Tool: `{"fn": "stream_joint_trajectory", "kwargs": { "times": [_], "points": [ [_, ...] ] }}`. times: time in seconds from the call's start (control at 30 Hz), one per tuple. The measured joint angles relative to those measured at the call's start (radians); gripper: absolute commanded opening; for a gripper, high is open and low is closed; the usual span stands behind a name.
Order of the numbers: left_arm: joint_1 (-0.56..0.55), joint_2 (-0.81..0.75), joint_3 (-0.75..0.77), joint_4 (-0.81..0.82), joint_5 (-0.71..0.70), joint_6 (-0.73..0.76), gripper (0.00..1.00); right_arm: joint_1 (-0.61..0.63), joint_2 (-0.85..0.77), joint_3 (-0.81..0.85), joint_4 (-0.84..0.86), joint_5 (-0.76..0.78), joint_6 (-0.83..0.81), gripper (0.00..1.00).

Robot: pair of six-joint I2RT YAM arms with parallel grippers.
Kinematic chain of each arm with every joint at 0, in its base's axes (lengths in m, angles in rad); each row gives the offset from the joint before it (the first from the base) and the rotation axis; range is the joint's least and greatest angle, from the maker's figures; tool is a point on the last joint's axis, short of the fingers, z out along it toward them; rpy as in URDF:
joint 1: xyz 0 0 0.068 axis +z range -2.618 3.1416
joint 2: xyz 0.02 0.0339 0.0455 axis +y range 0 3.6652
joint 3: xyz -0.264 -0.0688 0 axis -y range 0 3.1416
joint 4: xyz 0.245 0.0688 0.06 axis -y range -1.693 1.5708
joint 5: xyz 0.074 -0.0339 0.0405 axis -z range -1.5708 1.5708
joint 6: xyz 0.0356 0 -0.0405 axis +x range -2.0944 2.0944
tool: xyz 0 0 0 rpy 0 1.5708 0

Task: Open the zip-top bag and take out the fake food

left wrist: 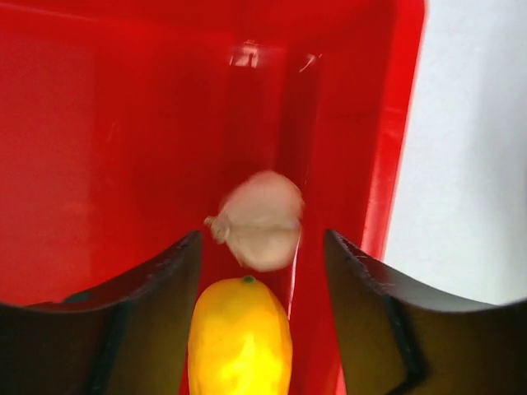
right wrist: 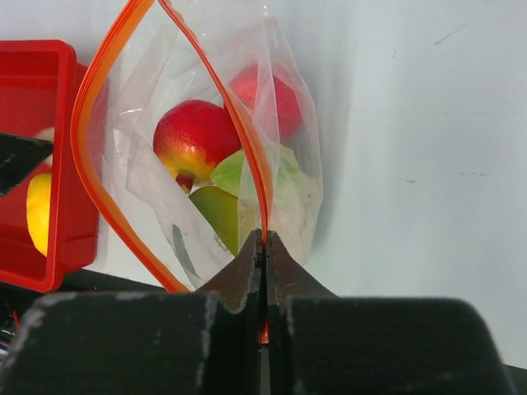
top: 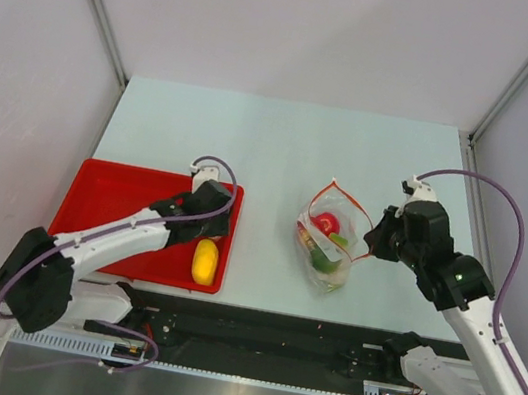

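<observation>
The clear zip-top bag (top: 332,278) lies at mid-table with its red-stripped mouth gaping open. My right gripper (top: 370,246) is shut on the zip strip (right wrist: 264,239) at the mouth's right side. Inside the bag are a red-yellow ball (right wrist: 191,140), a second red ball (right wrist: 276,99) and green pieces (right wrist: 218,210). My left gripper (left wrist: 262,247) is open over the red tray (top: 101,201). A whitish lumpy piece (left wrist: 259,220), blurred, shows between and just beyond its fingers. The yellow oval (left wrist: 240,337) lies in the tray below it, and also shows in the top view (top: 205,262).
The red tray's right rim (left wrist: 394,164) runs beside my left gripper, with pale table (left wrist: 469,148) past it. The tray's corner (right wrist: 33,82) lies left of the bag. Grey walls enclose the table on three sides.
</observation>
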Motion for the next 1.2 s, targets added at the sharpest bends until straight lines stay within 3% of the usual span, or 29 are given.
{"fn": "stream_joint_trajectory", "kwargs": {
  "times": [0.17,0.3,0.47,0.7,0.9,1.2],
  "points": [
    [0.004,0.086,0.005,-0.005,0.021,0.003,0.89,-0.001,-0.009,0.0,0.0,-0.004,0.013,0.0],
    [0.005,0.062,0.026,-0.04,0.036,0.002,0.88,-0.001,-0.008,0.0,0.001,-0.008,0.013,0.0],
    [0.005,-0.117,0.051,-0.063,0.119,0.003,0.83,-0.001,-0.005,0.0,0.008,-0.022,0.011,0.0],
    [-0.018,-0.296,0.042,0.172,0.41,-0.103,0.79,-0.001,-0.003,0.0,0.0,-0.05,0.012,0.0],
    [-0.152,-0.207,0.048,0.376,0.502,-0.167,0.79,-0.001,0.017,0.0,-0.01,-0.055,0.016,0.0],
    [-0.3,0.009,0.198,0.453,0.547,-0.167,0.79,0.008,0.053,0.0,-0.013,-0.061,0.008,0.0]
  ]
}}
